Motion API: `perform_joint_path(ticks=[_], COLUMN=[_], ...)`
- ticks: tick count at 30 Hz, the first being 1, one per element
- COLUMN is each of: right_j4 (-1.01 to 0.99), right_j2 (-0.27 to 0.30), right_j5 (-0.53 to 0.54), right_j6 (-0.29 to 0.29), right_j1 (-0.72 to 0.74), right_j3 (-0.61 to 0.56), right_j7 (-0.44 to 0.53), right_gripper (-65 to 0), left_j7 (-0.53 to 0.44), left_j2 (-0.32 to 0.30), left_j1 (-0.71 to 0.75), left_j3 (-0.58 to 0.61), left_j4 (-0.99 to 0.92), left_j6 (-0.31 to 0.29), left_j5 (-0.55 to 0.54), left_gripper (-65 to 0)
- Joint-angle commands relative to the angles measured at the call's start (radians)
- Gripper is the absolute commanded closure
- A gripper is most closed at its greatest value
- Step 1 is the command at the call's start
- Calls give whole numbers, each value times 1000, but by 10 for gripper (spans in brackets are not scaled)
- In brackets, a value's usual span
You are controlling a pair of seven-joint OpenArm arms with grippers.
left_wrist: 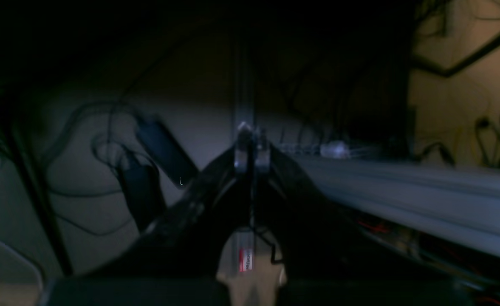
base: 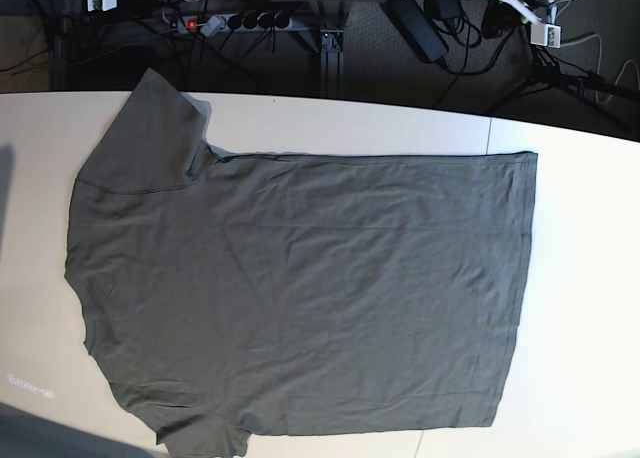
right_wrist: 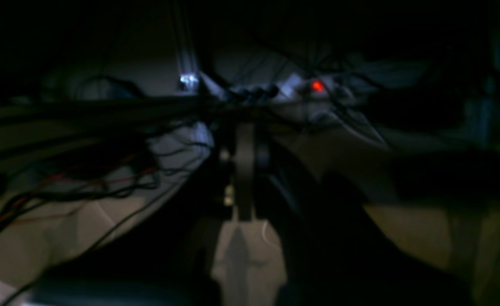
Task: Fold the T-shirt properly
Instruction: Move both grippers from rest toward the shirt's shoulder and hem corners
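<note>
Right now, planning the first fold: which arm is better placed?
Right, probably: the T-shirt's sleeves lie on its side, the hem on the left's. Left claw and right claw are shut, away.

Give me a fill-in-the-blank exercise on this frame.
1. The T-shirt lies spread ____ on the table.
2. In the base view its collar end points ____.
3. The left hand is ____.
4. The power strip shows a ____ light.

Missing words: flat; left; shut; red

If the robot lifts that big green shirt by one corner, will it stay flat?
Probably not. The T-shirt lies wrinkled and thin on the table, so it would likely droop and bunch. Pushed, it would probably crumple rather than slide whole.
</note>
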Motion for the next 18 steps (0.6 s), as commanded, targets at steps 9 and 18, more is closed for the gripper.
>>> perform_joint_path(ticks=[9, 18], right_j4=[454, 534], right_j2=[105, 158], right_j5=[230, 383], right_j6=[59, 51], right_j1=[-219, -48], right_j3=[221, 335], right_j7=[-6, -150], right_gripper=[0, -355], left_j7=[109, 185], left_j2=[-24, -58], left_j1=[204, 204], left_j3=[-198, -248], left_j4=[476, 673], left_j6=[-23, -23], left_j5=[-127, -161], left_gripper=[0, -319])
